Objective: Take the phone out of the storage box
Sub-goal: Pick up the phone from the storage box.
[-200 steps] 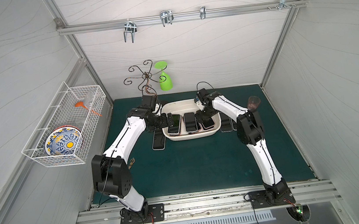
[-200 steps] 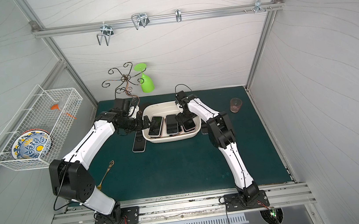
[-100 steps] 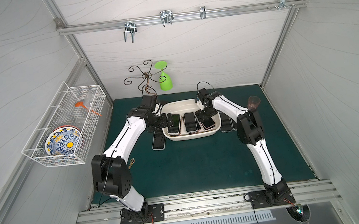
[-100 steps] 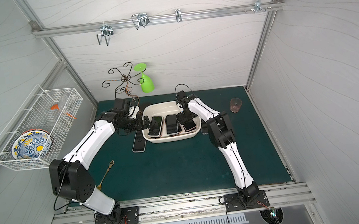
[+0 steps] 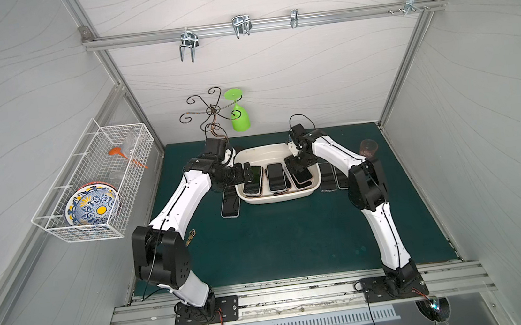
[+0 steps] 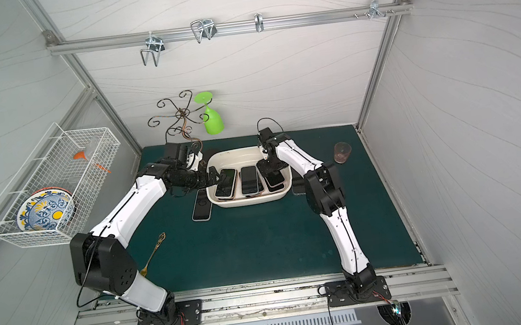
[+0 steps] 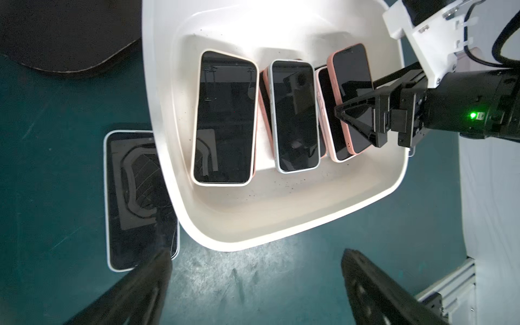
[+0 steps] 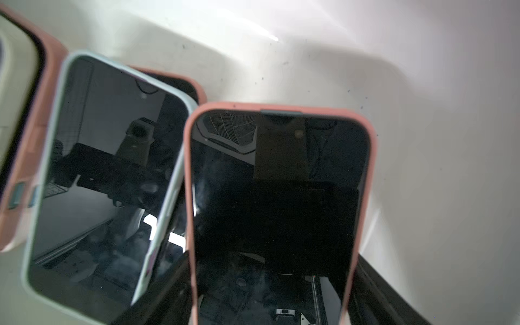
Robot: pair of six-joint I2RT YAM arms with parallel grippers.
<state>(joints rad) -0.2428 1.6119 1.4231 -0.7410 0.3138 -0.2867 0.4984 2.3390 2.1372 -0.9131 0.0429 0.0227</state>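
Overhead, in both top views, the storage box (image 5: 276,198) (image 6: 247,201) sits toward the back of the green mat (image 5: 294,239), between the two arms. Phones lie inside it, screens up. The left gripper (image 5: 247,175) (image 6: 217,177) hovers at the box's left rim, beside the white-cased phone (image 5: 252,181). The right gripper (image 5: 298,167) (image 6: 270,169) reaches down into the right end of the box, onto the pink-cased phone (image 5: 303,177) (image 6: 275,180). A loose phone (image 5: 231,206) lies on the mat just left of the box. Two further phones (image 5: 327,179) lie just right of it, partly hidden by the right arm.

In the left wrist view, the left gripper (image 7: 256,259) has its jaws spread wide with nothing between them, above the mat at the rim of the storage box (image 7: 225,233). Inside lie the white-cased phone (image 7: 225,118), a blue-cased phone (image 7: 295,118) and, at the far end, the pink-cased phone (image 7: 351,84), which overlaps another pink-cased one. The right gripper (image 7: 357,112) straddles it across its width.

In the right wrist view, the pink-cased phone (image 8: 278,211) fills the middle. The black fingers (image 8: 166,287) of the right gripper (image 8: 271,281) press against both of its long edges, so the grip is clamped on it. It is inside the storage box (image 8: 422,84), whose pale wall rises behind it. The blue-cased phone (image 8: 104,183) lies just beside it.
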